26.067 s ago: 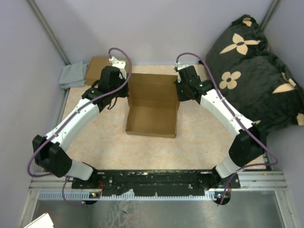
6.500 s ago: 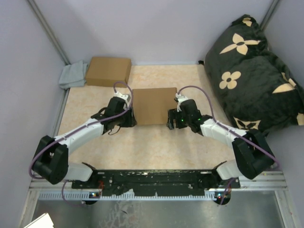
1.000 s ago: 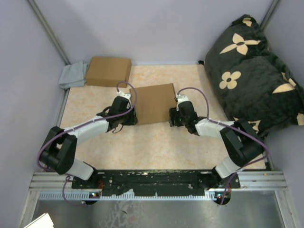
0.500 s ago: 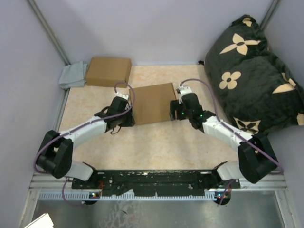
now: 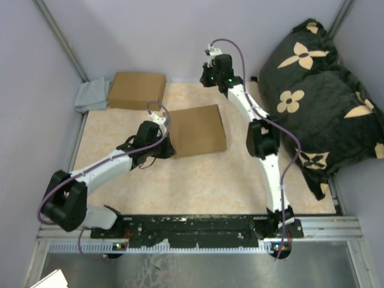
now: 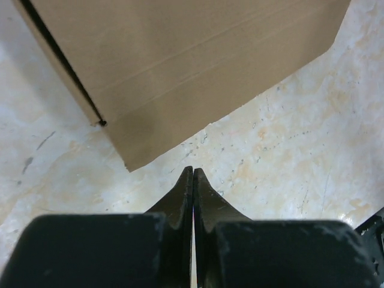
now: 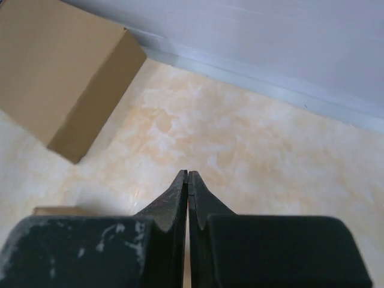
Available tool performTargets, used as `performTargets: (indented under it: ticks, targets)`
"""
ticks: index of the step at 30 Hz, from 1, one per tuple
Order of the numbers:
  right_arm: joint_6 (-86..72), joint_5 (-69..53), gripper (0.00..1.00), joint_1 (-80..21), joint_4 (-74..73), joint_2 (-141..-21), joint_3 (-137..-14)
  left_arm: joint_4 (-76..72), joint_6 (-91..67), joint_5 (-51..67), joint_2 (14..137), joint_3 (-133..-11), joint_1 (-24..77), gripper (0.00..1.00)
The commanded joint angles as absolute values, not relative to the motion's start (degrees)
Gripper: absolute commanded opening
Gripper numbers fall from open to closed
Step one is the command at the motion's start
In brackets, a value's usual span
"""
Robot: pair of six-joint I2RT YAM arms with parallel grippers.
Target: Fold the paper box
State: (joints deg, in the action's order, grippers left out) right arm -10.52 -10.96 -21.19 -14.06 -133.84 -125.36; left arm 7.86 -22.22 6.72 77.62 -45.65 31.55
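The paper box (image 5: 195, 130) lies closed in the middle of the tabletop (image 5: 180, 180). The left arm's fingers (image 6: 187, 183) are clenched on nothing, just beside the box's near left corner. The right arm's fingers (image 7: 183, 183), also clenched and empty, hang raised near the back wall, well apart from the box.

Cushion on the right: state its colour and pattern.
The cushion is black with beige four-petal flower motifs, clearest in the top external view.
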Motion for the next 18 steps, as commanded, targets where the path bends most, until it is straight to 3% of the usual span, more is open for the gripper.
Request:
performTargets:
  ticks: [1, 3, 7, 13, 18]
  targets:
    - [-8.1, -20.5, 0.00, -21.0, -29.5, -152.0, -151.7, 1.4, -21.3, 11.3, 80.5, -43.1, 32.3, 0.00]
    - [-9.6, -24.7, 0.00, -20.7, -25.9, -153.1, -150.9, -0.7, -22.5, 11.0, 81.6, -41.7, 32.7, 0.00]
    - [-9.2, -27.2, 0.01, -20.7, -16.5, -147.6, -136.4, -2.1, -23.5, 9.5, 85.8, -42.0, 33.2, 0.00]
    - [-5.2, -33.1, 0.04, -20.7, -27.7, -151.4, -142.9, -2.2, -23.9, 4.4, 91.3, -44.7, 34.0, 0.00]
    - [-2.5, -40.8, 0.04, -20.8, -32.0, -148.5, -137.2, -2.1, -23.2, -1.1, 93.8, -47.7, 35.8, 0.00]
